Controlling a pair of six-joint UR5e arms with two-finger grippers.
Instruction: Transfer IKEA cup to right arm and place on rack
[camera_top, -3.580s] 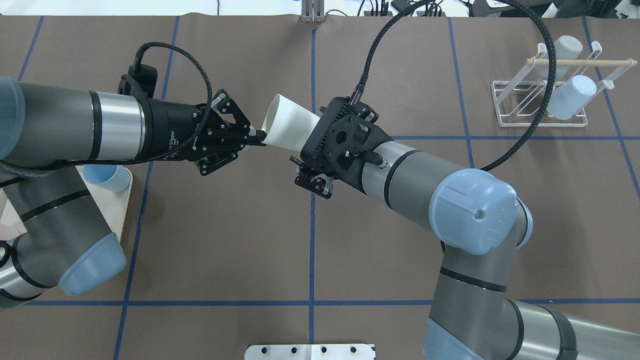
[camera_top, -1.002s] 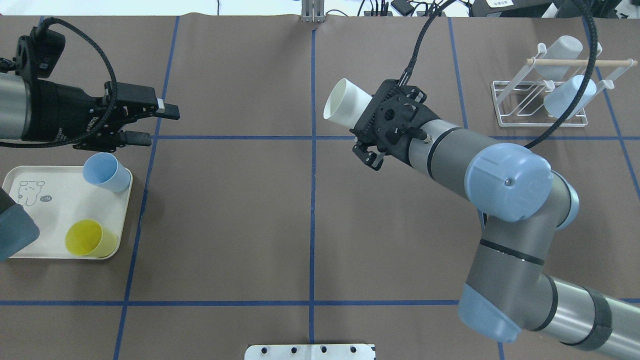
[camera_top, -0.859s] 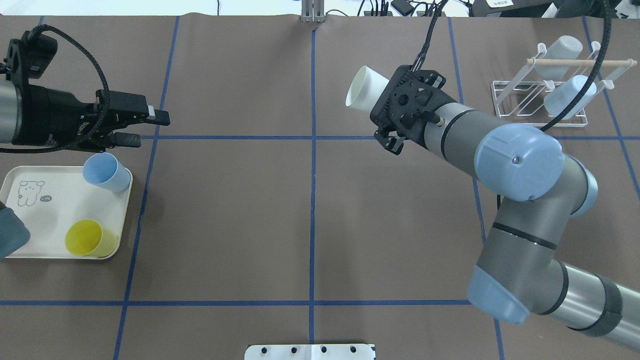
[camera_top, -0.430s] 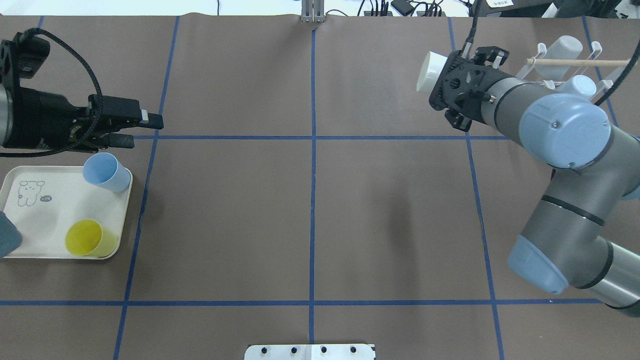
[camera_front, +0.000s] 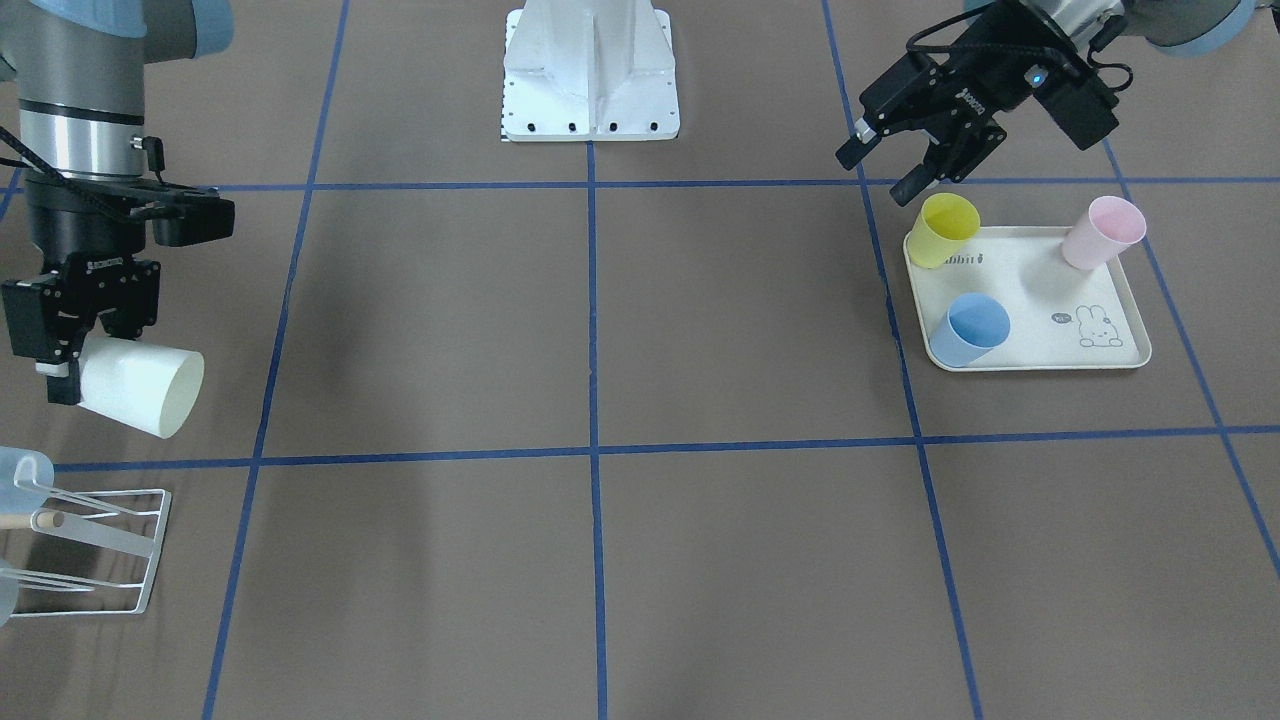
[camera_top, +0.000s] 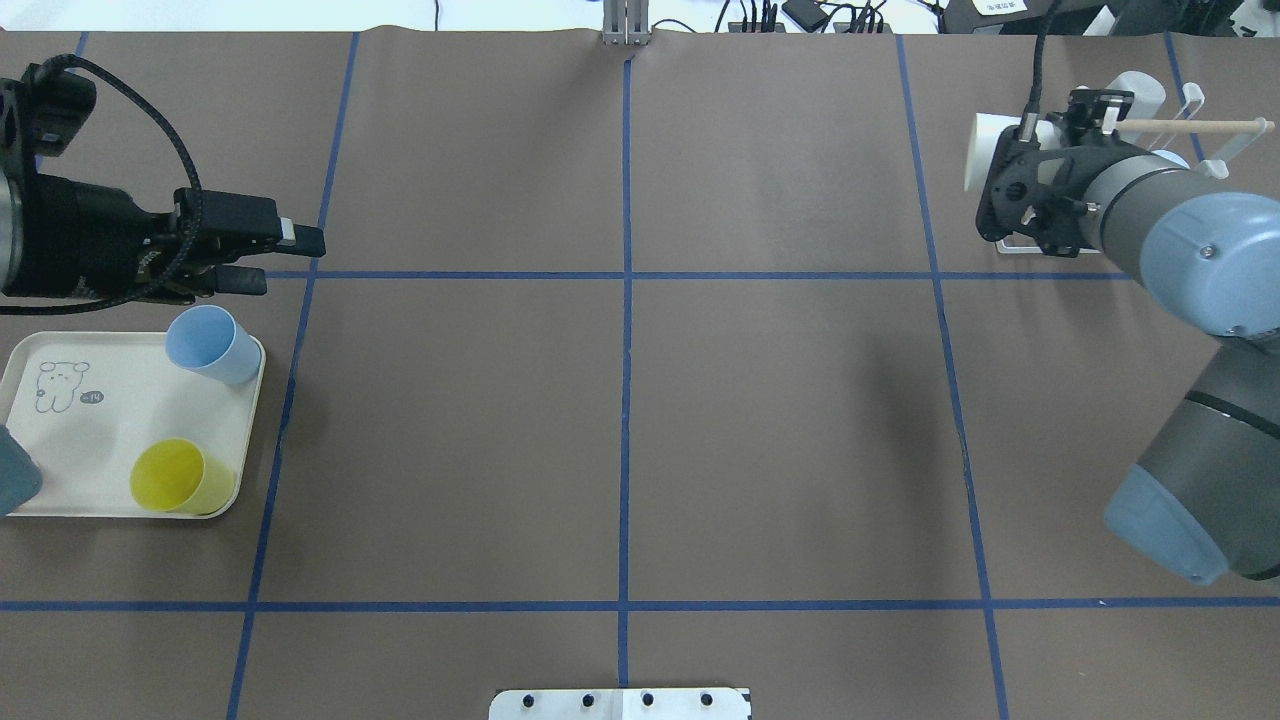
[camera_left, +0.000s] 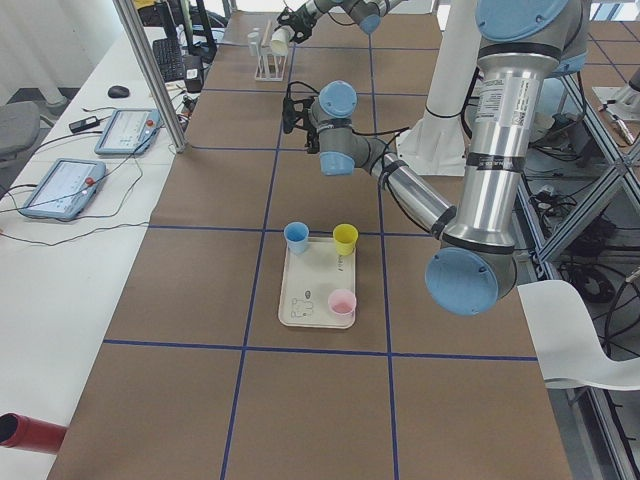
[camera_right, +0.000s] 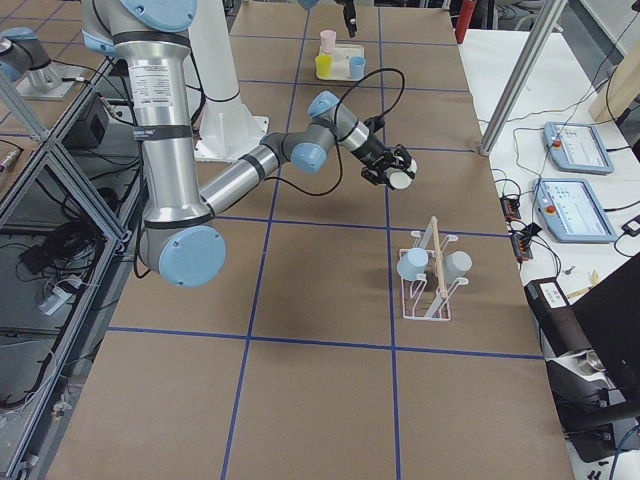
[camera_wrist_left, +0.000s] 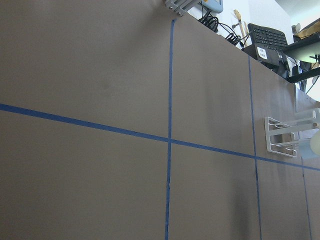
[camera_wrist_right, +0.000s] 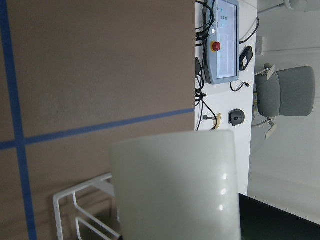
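Observation:
The white IKEA cup (camera_front: 145, 388) lies on its side in my right gripper (camera_front: 75, 360), which is shut on its base end and holds it above the table. The cup also shows in the overhead view (camera_top: 985, 150), just left of the white wire rack (camera_top: 1195, 128), and fills the right wrist view (camera_wrist_right: 175, 185) with the rack's frame (camera_wrist_right: 85, 210) below it. The rack (camera_front: 95, 550) stands close in front of the cup. My left gripper (camera_top: 275, 258) is open and empty, over the table beside the tray.
A cream rabbit-printed tray (camera_top: 70, 440) holds a blue cup (camera_top: 205, 343), a yellow cup (camera_top: 180, 477) and a pink cup (camera_front: 1100, 232). Two pale cups (camera_right: 412, 264) hang on the rack. A white base plate (camera_front: 590, 75) sits at the robot's side.
After the hand-over my right arm swung right, carrying the white cup from the table's middle to just beside the rack. My left arm opened, let go and drew back left.

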